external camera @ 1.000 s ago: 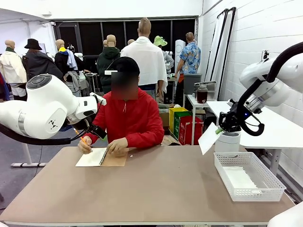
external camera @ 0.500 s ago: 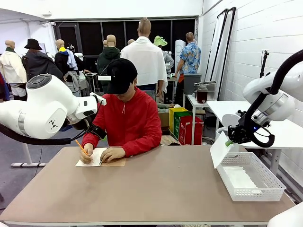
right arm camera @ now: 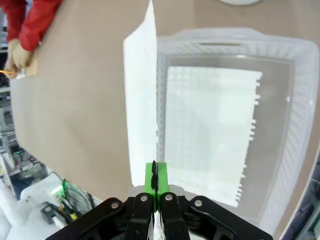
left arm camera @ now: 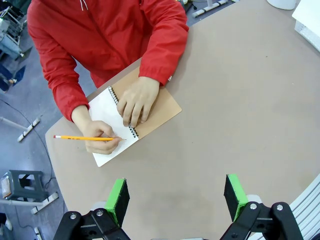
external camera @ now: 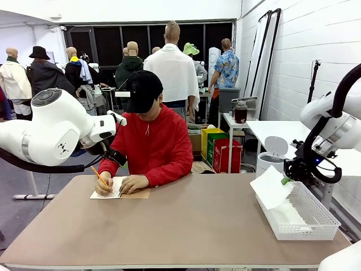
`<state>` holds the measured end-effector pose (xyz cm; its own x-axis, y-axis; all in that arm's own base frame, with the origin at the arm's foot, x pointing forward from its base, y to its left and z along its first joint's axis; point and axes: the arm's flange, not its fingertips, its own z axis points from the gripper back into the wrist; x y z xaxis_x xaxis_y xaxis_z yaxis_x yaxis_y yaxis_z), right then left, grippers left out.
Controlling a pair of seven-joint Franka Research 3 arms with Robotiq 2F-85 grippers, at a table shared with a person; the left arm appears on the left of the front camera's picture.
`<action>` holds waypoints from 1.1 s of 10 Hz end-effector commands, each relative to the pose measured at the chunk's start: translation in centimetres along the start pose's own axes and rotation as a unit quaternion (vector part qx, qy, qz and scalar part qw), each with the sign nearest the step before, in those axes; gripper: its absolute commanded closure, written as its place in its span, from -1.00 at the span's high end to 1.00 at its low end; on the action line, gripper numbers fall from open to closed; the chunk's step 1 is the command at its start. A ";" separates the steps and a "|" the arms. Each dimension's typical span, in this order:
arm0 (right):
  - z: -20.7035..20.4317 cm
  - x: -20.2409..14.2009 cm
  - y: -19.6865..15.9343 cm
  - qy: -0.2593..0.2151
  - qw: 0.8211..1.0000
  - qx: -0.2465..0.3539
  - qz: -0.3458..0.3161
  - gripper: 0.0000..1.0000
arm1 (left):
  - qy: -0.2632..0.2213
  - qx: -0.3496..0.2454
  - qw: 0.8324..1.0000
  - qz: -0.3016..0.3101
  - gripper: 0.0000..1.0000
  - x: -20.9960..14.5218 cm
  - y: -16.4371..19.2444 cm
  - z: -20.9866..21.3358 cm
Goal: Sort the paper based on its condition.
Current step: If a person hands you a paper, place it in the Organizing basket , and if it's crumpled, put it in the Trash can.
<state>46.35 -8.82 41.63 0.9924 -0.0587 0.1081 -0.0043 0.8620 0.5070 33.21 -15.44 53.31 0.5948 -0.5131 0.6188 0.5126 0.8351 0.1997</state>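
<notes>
- While the notebook (left arm camera: 111,111) is being written in with a pencil (left arm camera: 85,138) by the person at the far left of the table (external camera: 186,226), the held sheet (external camera: 271,189) is hung by the right gripper (external camera: 286,180) above the left rim of the white mesh basket (external camera: 293,231), at the table's right end.
- In the right wrist view, the right gripper's jaws are seen pressed fully together, with the near edge of the held sheet pinched in them.
- A second sheet (right arm camera: 210,130) is seen lying flat on the basket floor, one side ragged as if torn from a binding.
- The left gripper (left arm camera: 177,197) is held over bare table just near of the notebook, its jaws spread wide and nothing between them.
- The paper is judged very light, thin and floppy: the held sheet bows and stands partly edge-on from its single pinch.
- It is likely to be creased or torn easily, so an edge or corner is best taken, gently, with the release made low over the basket.
- No brand, label or writing can be read. Both sheets look plain white, and the notebook page appears blank as far as can be told.
</notes>
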 end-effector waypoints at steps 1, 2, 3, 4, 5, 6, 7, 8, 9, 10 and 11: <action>-0.7 -0.5 -1.0 0.012 1.000 -0.017 0.007 -1.00 | 0.001 0.001 1.000 -0.001 1.00 0.0 0.0 0.0; -1.2 -0.6 -1.4 0.016 0.999 -0.028 0.005 -1.00 | 0.001 0.001 1.000 -0.001 1.00 0.0 0.0 0.0; -1.7 -0.7 -1.8 0.021 0.999 -0.030 0.001 -1.00 | 0.001 0.001 1.000 -0.001 1.00 0.0 0.0 0.0; -2.3 -0.9 -2.0 0.022 0.999 -0.037 -0.004 -1.00 | 0.001 0.001 1.000 -0.001 1.00 0.0 0.0 0.0; -2.8 -1.2 -2.4 0.026 0.999 -0.046 -0.009 -1.00 | 0.001 0.001 1.000 -0.001 1.00 0.0 0.0 0.0; -3.1 -1.3 -2.9 0.027 0.998 -0.054 -0.016 -1.00 | 0.001 0.001 1.000 -0.001 1.00 0.0 0.0 0.0; -3.0 -1.5 -3.2 0.026 0.997 -0.064 -0.020 -1.00 | 0.001 0.001 1.000 -0.001 1.00 0.0 0.0 0.0; -2.9 -1.7 -3.5 0.025 0.997 -0.075 -0.027 -1.00 | 0.001 0.001 1.000 -0.001 1.00 0.0 0.0 0.0; -3.0 -1.8 -3.7 0.024 0.996 -0.078 -0.032 -1.00 | 0.001 0.001 1.000 -0.001 1.00 0.0 0.0 0.0; -3.0 -1.9 -3.7 0.021 0.995 -0.087 -0.036 -1.00 | 0.001 0.001 1.000 -0.001 1.00 0.0 0.0 0.0; -3.1 -2.0 -4.0 0.020 0.995 -0.092 -0.043 -1.00 | 0.001 0.001 1.000 -0.001 1.00 0.0 0.0 0.0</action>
<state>45.34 -10.80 37.07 0.9949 -0.0919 0.0406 0.0692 0.9200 0.3858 33.21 -15.44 53.31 0.5948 -0.5131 0.6188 0.5126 0.8351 0.1997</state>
